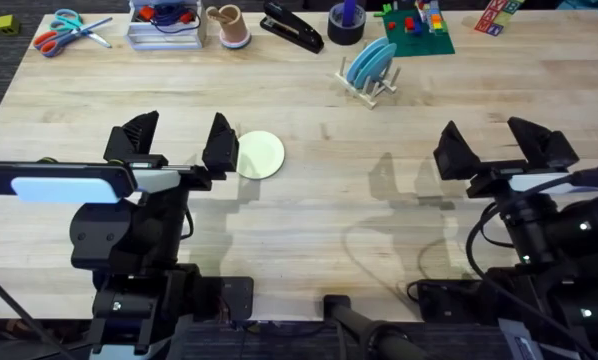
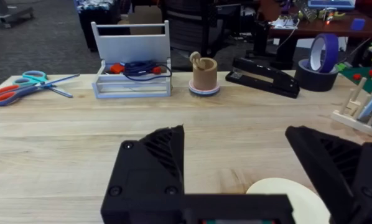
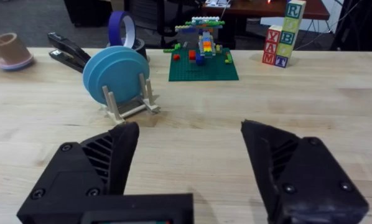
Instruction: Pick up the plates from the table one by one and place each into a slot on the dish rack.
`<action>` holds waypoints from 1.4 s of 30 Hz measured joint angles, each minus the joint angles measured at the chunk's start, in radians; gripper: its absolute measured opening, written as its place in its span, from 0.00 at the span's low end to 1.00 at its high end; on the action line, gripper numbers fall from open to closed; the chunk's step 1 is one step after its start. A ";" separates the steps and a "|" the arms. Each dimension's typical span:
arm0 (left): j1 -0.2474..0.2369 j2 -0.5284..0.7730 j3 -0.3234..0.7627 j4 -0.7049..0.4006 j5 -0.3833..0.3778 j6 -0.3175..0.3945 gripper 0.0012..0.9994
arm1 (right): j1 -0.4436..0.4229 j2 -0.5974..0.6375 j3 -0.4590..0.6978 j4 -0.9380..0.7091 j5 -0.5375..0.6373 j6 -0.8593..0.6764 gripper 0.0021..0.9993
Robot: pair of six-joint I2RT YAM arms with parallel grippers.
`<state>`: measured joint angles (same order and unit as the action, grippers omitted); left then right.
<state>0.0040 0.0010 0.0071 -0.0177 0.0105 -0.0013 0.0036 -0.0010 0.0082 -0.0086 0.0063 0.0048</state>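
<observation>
One pale cream-yellow plate (image 1: 260,155) lies flat on the wooden table (image 1: 309,215), left of centre. My left gripper (image 1: 179,140) hovers open just left of it, its right finger at the plate's edge; the left wrist view has the plate (image 2: 285,193) low between the black fingers. The dish rack (image 1: 371,84) stands at the back, right of centre, with light blue plates (image 1: 372,61) upright in its slots. In the right wrist view the rack (image 3: 131,106) and a blue plate (image 3: 114,73) sit ahead of my right gripper (image 3: 189,158). The right gripper (image 1: 499,145) is open above bare table.
Along the table's far edge are scissors (image 1: 67,30), a white caddy (image 1: 165,25), a small wooden cup (image 1: 229,25), a black stapler (image 1: 291,27), tape rolls (image 1: 345,22), a green brick baseplate (image 1: 415,30) and letter blocks (image 1: 496,15).
</observation>
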 joint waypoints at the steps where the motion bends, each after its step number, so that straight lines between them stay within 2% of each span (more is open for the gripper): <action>1: 0.000 0.000 0.000 0.000 0.000 0.000 1.00 | 0.000 0.000 0.000 0.000 0.000 0.000 0.99; 17: 0.000 0.000 0.002 -0.001 0.001 0.001 0.99 | 0.000 0.000 0.000 0.014 0.000 0.000 1.00; 22: 0.000 0.000 0.057 -0.064 0.004 0.000 0.99 | 0.000 0.000 0.017 0.008 0.000 0.000 1.00; 28: 0.000 0.023 0.222 -0.178 0.004 -0.001 0.99 | 0.000 0.006 0.141 0.001 0.000 0.000 1.00; 33: 0.000 0.128 0.381 -0.292 0.003 -0.003 0.99 | 0.000 0.094 0.287 -0.064 0.000 0.001 1.00; 35: 0.000 0.191 0.455 -0.358 0.000 -0.003 0.99 | 0.000 0.154 0.357 -0.130 0.000 0.003 1.00; 36: 0.000 0.293 0.569 -0.455 -0.005 -0.003 0.99 | 0.000 0.262 0.474 -0.260 0.000 0.003 1.00; 42: 0.000 0.516 0.813 -0.675 -0.008 -0.003 0.99 | 0.000 0.510 0.729 -0.504 0.000 0.003 1.00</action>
<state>0.0041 0.5168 0.8197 -0.6927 0.0029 -0.0047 0.0036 0.5089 0.7374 -0.5128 0.0063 0.0078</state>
